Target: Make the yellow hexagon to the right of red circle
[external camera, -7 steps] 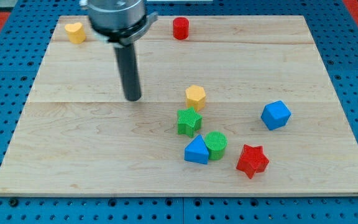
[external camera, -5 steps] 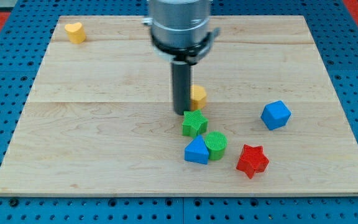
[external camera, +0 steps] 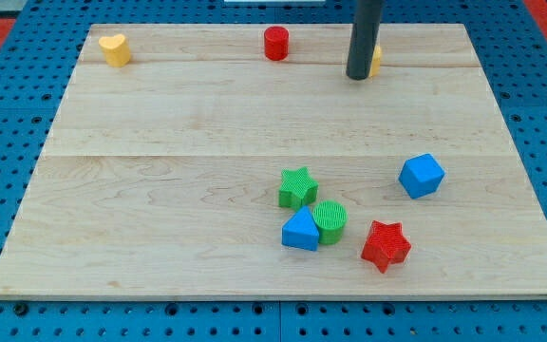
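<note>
Nearest sat the red star block (external camera: pixel 386 245), blue triangle block (external camera: pixel 300 231), green cylinder block (external camera: pixel 330 221). Farther up, my tip (external camera: pixel 357 75) touched the yellow hexagon block (external camera: pixel 375 60), right of the red circle block (external camera: pixel 275 44). No gripper: rod only, nothing grasped.

Board (external camera: pixel 160 190): pale wood planks with visible grain, smooth and matt. Base (external camera: pixel 8 114) beneath: blue perforated panel, faintly glossy. Rod (external camera: pixel 364 38): dark, smooth, with a dull sheen. Blocks look like plastic; green star (external camera: pixel 296 187) and green cylinder (external camera: pixel 330 221) show ribbed tops, while blue cube (external camera: pixel 421 176), red star (external camera: pixel 386 245) and red circle (external camera: pixel 275 43) appear smooth.
</note>
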`<state>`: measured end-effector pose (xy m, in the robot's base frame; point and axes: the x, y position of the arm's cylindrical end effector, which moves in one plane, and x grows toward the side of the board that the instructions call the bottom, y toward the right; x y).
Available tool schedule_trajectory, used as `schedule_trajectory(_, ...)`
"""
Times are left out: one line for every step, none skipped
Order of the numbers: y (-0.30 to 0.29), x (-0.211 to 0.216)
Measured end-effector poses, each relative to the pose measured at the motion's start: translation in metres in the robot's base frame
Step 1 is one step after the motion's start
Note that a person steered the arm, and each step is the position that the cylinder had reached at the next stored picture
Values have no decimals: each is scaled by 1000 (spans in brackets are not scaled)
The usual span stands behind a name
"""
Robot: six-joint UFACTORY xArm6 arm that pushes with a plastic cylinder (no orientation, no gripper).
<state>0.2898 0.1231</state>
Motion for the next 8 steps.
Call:
schedule_trajectory(31,-21)
schedule_trajectory(38,-27)
schedule_trajectory(34,-27)
schedule_trajectory(34,-27)
schedule_trajectory(33,-7)
schedule_trajectory(32,35)
schedule_trajectory(82,73)
schedule_trajectory(125,122)
